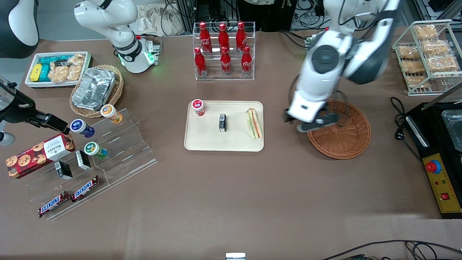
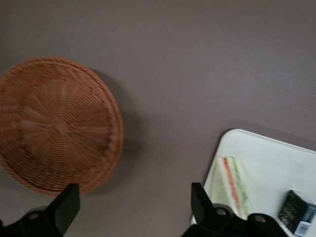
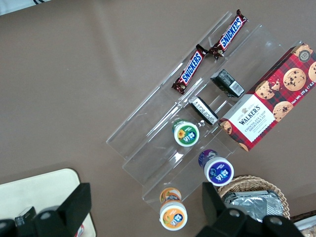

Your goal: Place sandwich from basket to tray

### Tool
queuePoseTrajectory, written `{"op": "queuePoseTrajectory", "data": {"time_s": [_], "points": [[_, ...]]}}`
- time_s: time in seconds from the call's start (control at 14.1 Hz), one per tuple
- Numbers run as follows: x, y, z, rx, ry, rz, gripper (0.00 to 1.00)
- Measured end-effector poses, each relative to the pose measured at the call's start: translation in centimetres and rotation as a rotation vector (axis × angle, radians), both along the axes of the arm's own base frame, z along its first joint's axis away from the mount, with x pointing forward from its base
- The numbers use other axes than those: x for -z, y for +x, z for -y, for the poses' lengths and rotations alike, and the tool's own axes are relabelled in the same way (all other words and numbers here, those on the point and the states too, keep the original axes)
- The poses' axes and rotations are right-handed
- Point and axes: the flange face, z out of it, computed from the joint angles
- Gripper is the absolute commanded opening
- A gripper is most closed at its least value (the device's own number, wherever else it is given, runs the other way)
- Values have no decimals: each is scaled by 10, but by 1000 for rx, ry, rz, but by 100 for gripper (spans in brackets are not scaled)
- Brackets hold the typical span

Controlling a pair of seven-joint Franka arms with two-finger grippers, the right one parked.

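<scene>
So on the brown bench [image 1: 231,187] there's the cream tray [image 1: 202,141] sitting in the middle, with a little red-capped jar [image 1: 197,107] in its corner farthest from the front camera, a small black box [image 1: 222,122] next to that, and the sandwich [image 1: 253,123] lying on its side along the tray edge closest to the working arm. Sandwich is out of the basket [image 1: 346,139], which is just bare wicker inside and sits on the bench near the tray, not touching it. The pincer [image 2: 133,205] hangs up in the air over the strip of bench between tray and basket, fingers [image 2: 66,205] spread wide, nothing between them.
</scene>
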Motion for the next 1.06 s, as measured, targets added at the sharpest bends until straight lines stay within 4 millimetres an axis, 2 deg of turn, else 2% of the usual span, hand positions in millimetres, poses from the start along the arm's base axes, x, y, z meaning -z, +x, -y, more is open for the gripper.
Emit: {"op": "queuePoseTrajectory", "data": {"time_s": [0.14,0.28,0.57,0.85,1.06], "points": [[-14,13,-49,24,-5,-10,100],[-26,19,-89,54,-1,-26,100],[-57,12,-154,245,-9,-68,100],[-96,-1,-184,339,-26,-31,100],[-135,-3,-190,351,-26,6,100]]}}
